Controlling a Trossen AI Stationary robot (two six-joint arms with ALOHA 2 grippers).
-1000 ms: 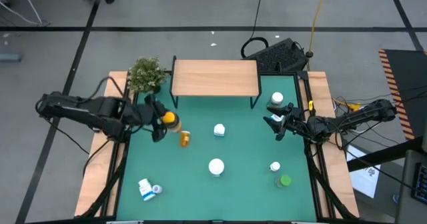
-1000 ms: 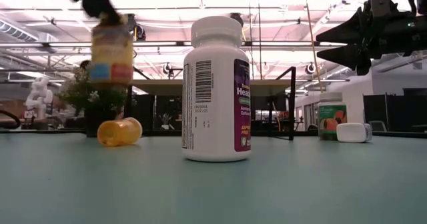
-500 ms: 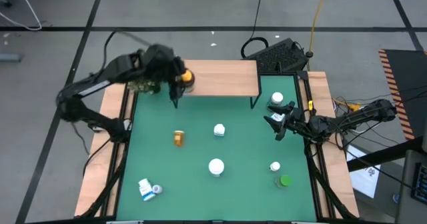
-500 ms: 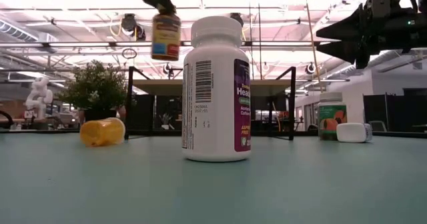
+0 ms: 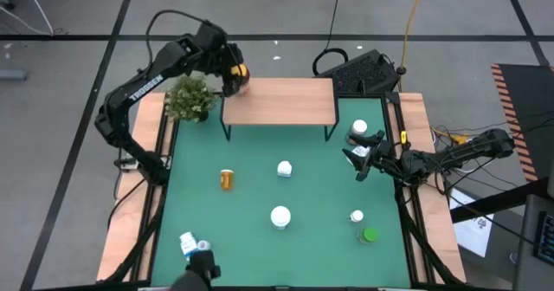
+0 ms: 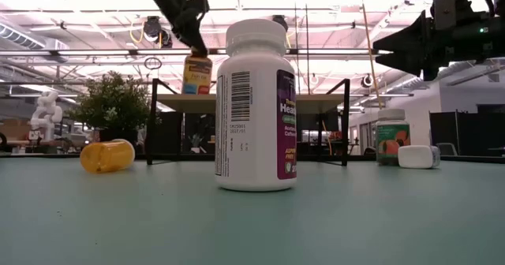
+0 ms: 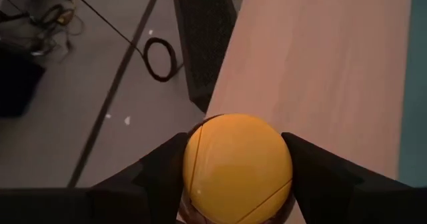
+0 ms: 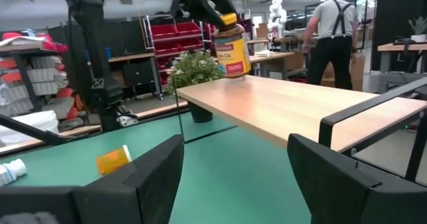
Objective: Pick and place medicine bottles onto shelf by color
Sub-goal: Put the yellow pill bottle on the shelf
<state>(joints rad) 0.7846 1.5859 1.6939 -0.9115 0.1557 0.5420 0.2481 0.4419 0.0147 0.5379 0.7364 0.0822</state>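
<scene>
left gripper (image 5: pixel 235 73) holds a bottle (image 6: pixel 196 75) over the shelf's (image 5: pixel 286 105) left end.

A yellow cap (image 7: pixel 237 167) is shown on the amber bottle (image 8: pixel 231 51), whose label is banded in yellow and red, and a pale wood top is seen on the black-legged shelf (image 5: pixel 279 101). The desk (image 5: pixel 260 200) is covered in green and edged with light wood strips, and an orange bottle (image 5: pixel 227 179) is laid on it beside white ones. A purple label and black barcode are displayed on the big white bottle (image 6: pixel 255 107), and a green cap (image 5: pixel 370 235) is spotted nearby.
</scene>
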